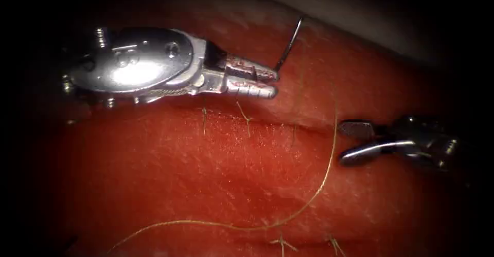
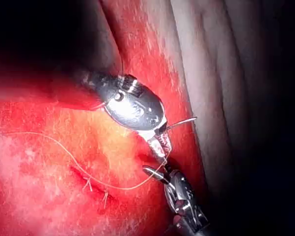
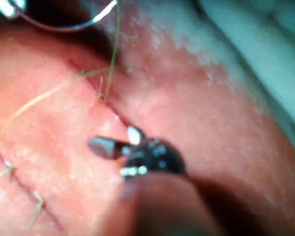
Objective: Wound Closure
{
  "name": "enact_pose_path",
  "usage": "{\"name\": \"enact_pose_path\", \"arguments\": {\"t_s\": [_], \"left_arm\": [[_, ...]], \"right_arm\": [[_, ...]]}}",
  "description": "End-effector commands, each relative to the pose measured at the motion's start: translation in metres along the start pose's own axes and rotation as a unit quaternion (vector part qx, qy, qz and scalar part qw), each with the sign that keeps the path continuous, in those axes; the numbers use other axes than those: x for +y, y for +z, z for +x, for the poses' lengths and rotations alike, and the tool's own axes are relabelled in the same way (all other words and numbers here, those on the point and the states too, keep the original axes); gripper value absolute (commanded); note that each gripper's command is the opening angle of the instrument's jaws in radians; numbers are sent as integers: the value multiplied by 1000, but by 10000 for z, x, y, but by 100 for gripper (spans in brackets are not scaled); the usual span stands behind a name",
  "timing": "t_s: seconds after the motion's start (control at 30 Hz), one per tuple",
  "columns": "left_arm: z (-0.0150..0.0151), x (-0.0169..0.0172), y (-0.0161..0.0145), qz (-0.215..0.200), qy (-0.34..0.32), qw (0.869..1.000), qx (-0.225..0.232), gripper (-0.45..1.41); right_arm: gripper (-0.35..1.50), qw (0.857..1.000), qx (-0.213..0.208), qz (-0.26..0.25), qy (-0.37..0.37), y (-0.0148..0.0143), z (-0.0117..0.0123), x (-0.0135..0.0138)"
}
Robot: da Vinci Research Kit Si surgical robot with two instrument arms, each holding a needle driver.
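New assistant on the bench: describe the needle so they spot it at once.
Start at the red tissue and find the large bright left tool above the cut. From its shut jaws a thin, dark, curved needle rises clear of the tissue. Unlike the pale, limp thread, it is rigid metal.

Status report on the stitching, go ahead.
Left tool shut on the needle, needle clear of the tissue. Right tool open, holding nothing. Thread loose across the tissue, near the right tool.

Pale surface [image 1: 391,20] behind, dark shadow all around.
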Motion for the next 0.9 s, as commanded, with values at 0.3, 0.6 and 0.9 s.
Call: {"name": "enact_pose_path", "arguments": {"t_s": [0.3, 0.6, 0.9], "left_arm": [[0, -7, -12, 28, 5, 1000, -3, -35], [26, -14, -34, 39, 33, 999, 15, -35], [48, -23, -61, 66, 41, 997, 25, -35]], "right_arm": [[114, 999, 21, -27, -41, -3, 46, -32], [114, 1000, 13, -10, -4, 59, -30, -25], [108, 1000, 21, -16, 5, 88, -44, -23]]}}
